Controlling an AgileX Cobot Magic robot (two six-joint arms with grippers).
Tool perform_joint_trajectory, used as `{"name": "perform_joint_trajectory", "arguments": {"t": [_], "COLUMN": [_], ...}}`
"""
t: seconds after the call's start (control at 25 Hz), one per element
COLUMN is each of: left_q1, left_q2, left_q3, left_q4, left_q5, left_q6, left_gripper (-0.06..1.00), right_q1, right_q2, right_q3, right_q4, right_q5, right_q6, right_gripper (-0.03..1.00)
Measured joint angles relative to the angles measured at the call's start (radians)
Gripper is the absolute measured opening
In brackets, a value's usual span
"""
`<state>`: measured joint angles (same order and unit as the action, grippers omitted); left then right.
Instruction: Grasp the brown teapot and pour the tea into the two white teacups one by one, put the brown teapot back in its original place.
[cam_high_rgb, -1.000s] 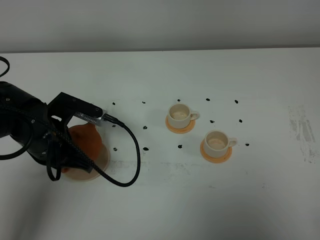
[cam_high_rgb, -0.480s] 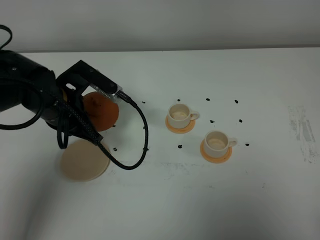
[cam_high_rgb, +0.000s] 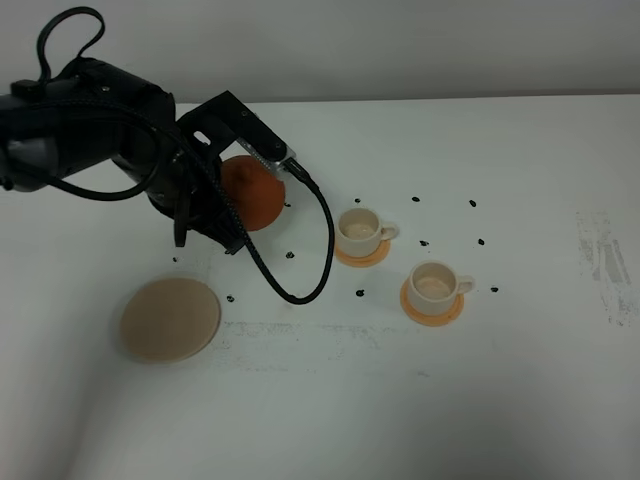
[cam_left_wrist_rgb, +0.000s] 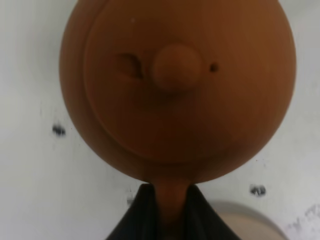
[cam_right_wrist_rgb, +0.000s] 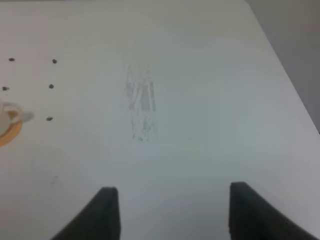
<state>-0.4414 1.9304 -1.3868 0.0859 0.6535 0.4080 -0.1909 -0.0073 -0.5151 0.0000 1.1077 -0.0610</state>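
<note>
The brown teapot (cam_high_rgb: 252, 193) hangs in the air, left of the two white teacups. My left gripper (cam_left_wrist_rgb: 169, 202) is shut on its loop handle, and the left wrist view looks down on its knobbed lid (cam_left_wrist_rgb: 175, 67). The beige plate (cam_high_rgb: 170, 320) lies bare on the table, nearer the front and to the left of the teapot. One teacup (cam_high_rgb: 358, 231) stands on an orange coaster (cam_high_rgb: 360, 254) just right of the teapot. The other teacup (cam_high_rgb: 432, 283) stands on its coaster (cam_high_rgb: 432, 310) further right and nearer. My right gripper (cam_right_wrist_rgb: 172, 210) is open over bare table.
Small black dots (cam_high_rgb: 290, 256) mark the white table around the cups. A scuffed grey patch (cam_high_rgb: 603, 255) lies at the far right. The left arm's black cable (cam_high_rgb: 310, 270) loops down close to the left cup.
The teapot has been lifted off the beige plate and carried up and to the right toward the cups. The plate now lies uncovered.
</note>
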Motion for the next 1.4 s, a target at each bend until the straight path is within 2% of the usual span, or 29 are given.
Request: {"name": "perform_joint_trajectory", "arguments": {"t": [0.2, 0.44, 0.68, 0.84, 1.08, 1.4], "left_q1": [-0.036, -0.060, -0.063, -0.063, -0.065, -0.065], "left_q2": [0.063, 0.108, 0.118, 0.118, 0.119, 0.143], "left_q3": [-0.074, -0.131, -0.131, -0.132, -0.132, -0.133], "left_q4": [0.001, 0.012, 0.088, 0.123, 0.125, 0.127], "left_q5": [0.011, 0.000, -0.014, -0.022, -0.061, -0.114], "left_q6": [0.093, 0.107, 0.115, 0.174, 0.290, 0.344], "left_gripper": [0.08, 0.08, 0.08, 0.08, 0.08, 0.08], "right_q1": [0.000, 0.000, 0.000, 0.000, 0.000, 0.000], "right_q2": [0.000, 0.000, 0.000, 0.000, 0.000, 0.000], "right_q3": [0.000, 0.000, 0.000, 0.000, 0.000, 0.000], "right_q4": [0.000, 0.000, 0.000, 0.000, 0.000, 0.000], "right_q5": [0.000, 0.000, 0.000, 0.000, 0.000, 0.000], "right_q6": [0.000, 0.000, 0.000, 0.000, 0.000, 0.000], "right_gripper": [0.47, 0.47, 0.47, 0.47, 0.47, 0.47]}}
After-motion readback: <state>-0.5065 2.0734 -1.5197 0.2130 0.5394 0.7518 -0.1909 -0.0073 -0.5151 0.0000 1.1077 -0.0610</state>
